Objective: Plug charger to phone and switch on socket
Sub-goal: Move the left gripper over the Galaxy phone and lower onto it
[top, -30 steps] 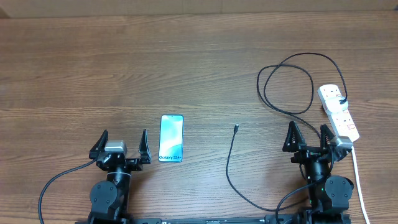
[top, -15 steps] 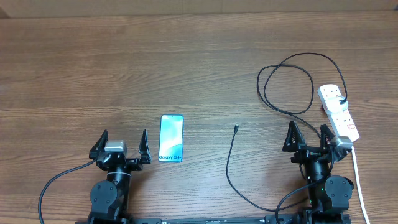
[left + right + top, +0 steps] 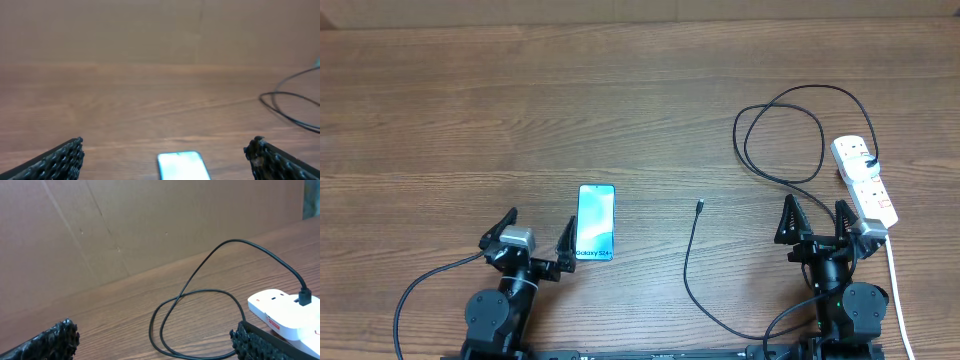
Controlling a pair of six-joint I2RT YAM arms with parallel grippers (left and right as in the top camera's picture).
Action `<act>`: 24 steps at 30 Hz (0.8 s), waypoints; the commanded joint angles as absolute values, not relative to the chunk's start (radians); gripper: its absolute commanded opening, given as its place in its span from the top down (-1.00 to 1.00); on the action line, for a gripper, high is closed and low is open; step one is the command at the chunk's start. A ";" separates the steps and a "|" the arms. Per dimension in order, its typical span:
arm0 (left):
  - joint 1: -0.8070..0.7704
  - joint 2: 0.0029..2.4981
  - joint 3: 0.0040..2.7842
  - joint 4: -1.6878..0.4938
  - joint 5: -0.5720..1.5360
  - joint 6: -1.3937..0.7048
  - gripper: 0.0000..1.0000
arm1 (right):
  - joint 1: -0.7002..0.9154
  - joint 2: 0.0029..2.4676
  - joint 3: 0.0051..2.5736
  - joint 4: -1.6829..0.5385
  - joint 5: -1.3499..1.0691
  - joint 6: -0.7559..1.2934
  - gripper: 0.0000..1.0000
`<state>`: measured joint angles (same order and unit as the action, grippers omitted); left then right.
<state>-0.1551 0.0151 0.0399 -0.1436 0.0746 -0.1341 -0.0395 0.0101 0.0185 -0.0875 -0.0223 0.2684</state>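
Charger cable (image 3: 686, 262), black and thin, covers more of the wooden table (image 3: 520, 100) than anything else on it. It runs from a plug in the socket, swings through two crossing loops in the far right part of the table, passes back by the right arm's base and curves up toward the middle. The right wrist view shows the loops (image 3: 197, 271) lying flat just beside the strip.

The socket (image 3: 865, 185) is a white power strip lying at the right edge, angled slightly, with a thick white cord (image 3: 892, 290) trailing from its near end toward the table's front edge. Small red marks on it may be the switches, though they are too small to read clearly.

Both arms sit at the near edge. The left gripper (image 3: 542, 216) is moving above the table with its fingers spread wide and nothing between them, angled toward the phone just to its right. The right gripper (image 3: 813, 204) is likewise spread and empty, just beside the strip's near end.

The phone (image 3: 596, 223) lies flat, screen up and glowing blue, near the table's centre, well apart from the cable.

The connector tip (image 3: 700, 206) lies loose on the wood to the right of the phone, not touching it.
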 commanded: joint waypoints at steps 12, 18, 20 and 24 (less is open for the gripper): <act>-0.151 0.331 0.460 -0.398 0.180 -0.199 -1.00 | -0.041 0.003 0.008 -0.082 -0.027 0.264 -1.00; -0.151 0.581 0.660 -0.509 0.237 -0.199 -0.99 | -0.041 0.003 0.008 -0.082 -0.027 0.264 -1.00; -0.152 0.670 0.731 -0.561 0.237 -0.199 -1.00 | -0.041 0.003 0.008 -0.082 -0.027 0.264 -1.00; -0.165 0.830 0.877 -0.687 0.237 -0.199 -1.00 | -0.041 0.003 0.008 -0.082 -0.027 0.264 -1.00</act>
